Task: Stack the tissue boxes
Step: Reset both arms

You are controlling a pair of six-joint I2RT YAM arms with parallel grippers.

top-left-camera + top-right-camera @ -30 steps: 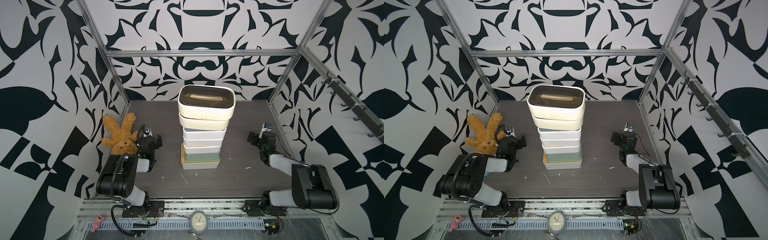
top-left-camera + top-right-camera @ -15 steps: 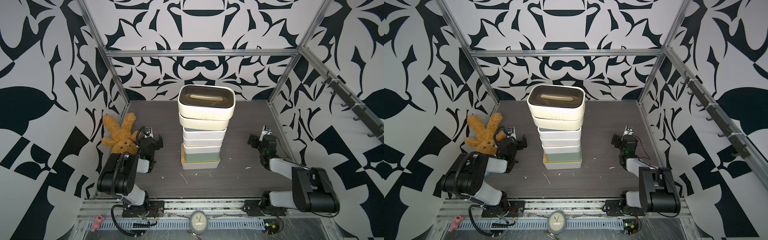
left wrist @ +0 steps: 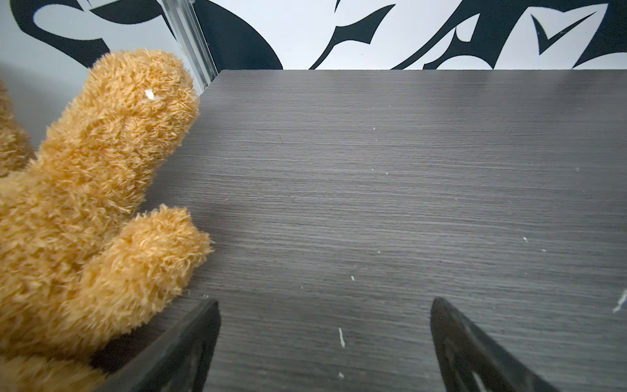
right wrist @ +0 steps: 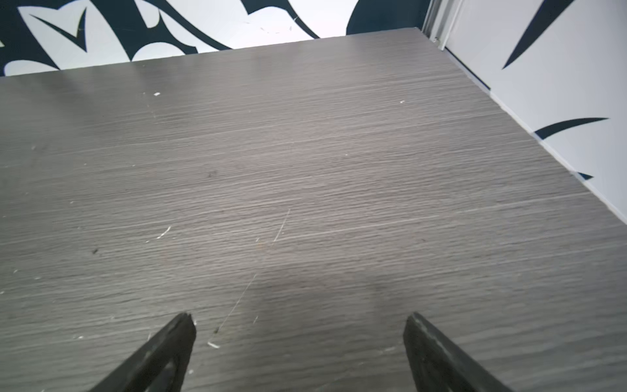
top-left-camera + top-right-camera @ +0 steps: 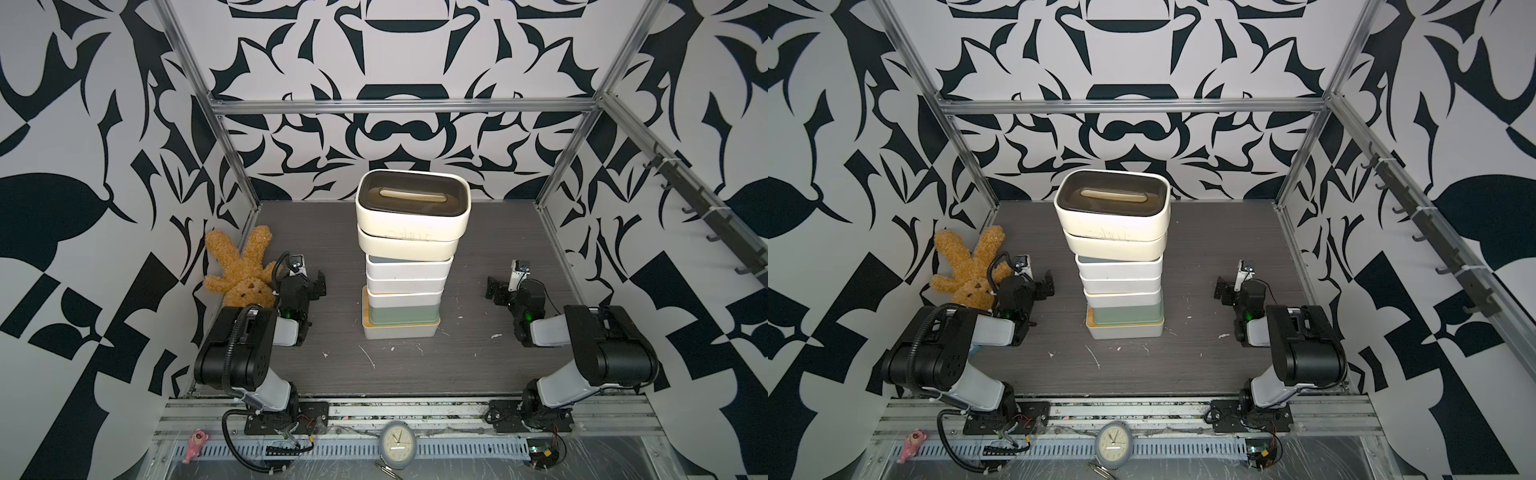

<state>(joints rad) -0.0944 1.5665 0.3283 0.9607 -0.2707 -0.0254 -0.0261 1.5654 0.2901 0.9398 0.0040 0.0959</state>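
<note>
The tissue boxes [image 5: 409, 266] stand as one stack at the centre of the surface [image 5: 478, 357]. A bamboo-lidded white box [image 5: 401, 331] forms the base, a mint green box [image 5: 403, 314] sits on it, and a dark-lidded cream box [image 5: 413, 208] is on top. I see my left tool [image 3: 325, 305] near the left edge, jaws spread wide and holding nothing, just beside the plush bunny [image 3: 95, 190]. My right tool [image 4: 298, 320], likewise spread and empty, sits near the right edge. Both are well apart from the stack.

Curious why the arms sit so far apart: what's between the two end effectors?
The box stack, midway between left end effector and right end effector; bare table on either side, seen in both top views.
</note>
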